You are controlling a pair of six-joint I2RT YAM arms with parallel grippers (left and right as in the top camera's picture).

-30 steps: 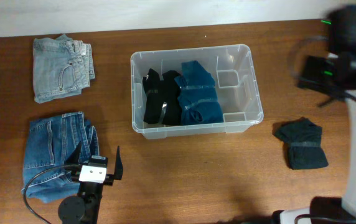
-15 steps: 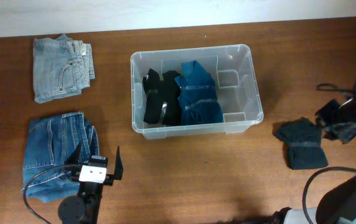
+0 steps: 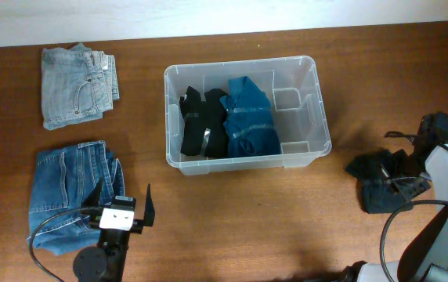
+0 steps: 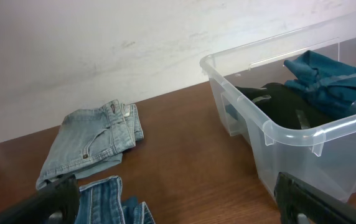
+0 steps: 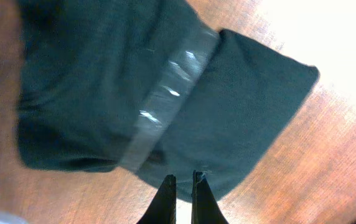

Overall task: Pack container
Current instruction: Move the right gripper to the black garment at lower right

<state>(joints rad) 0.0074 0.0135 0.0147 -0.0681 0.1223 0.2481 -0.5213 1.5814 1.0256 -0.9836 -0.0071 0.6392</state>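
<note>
The clear container [image 3: 240, 62] stands mid-table and holds a black bundle [image 3: 200, 125] and a teal bundle [image 3: 249, 117]; the left wrist view shows its rim [image 4: 271, 127]. To its right a dark taped clothing bundle [image 3: 381, 196] lies on the table. My right gripper [image 3: 400, 166] hovers over that bundle. In the right wrist view the right gripper [image 5: 183, 179] is shut, its tips at the edge of the bundle [image 5: 134, 93] with nothing between them. My left gripper [image 3: 122, 200] stands open beside the blue jeans [image 3: 71, 188], empty.
Folded light-blue jeans [image 3: 75, 86] lie at the back left, also visible as light jeans [image 4: 91, 140] in the left wrist view. The darker jeans [image 4: 106, 199] lie just under my left gripper [image 4: 175, 205]. The right end of the container has a bare section.
My right arm swung down from the far right back to the dark bundle, and its gripper went from open to shut. The left arm has not moved.
</note>
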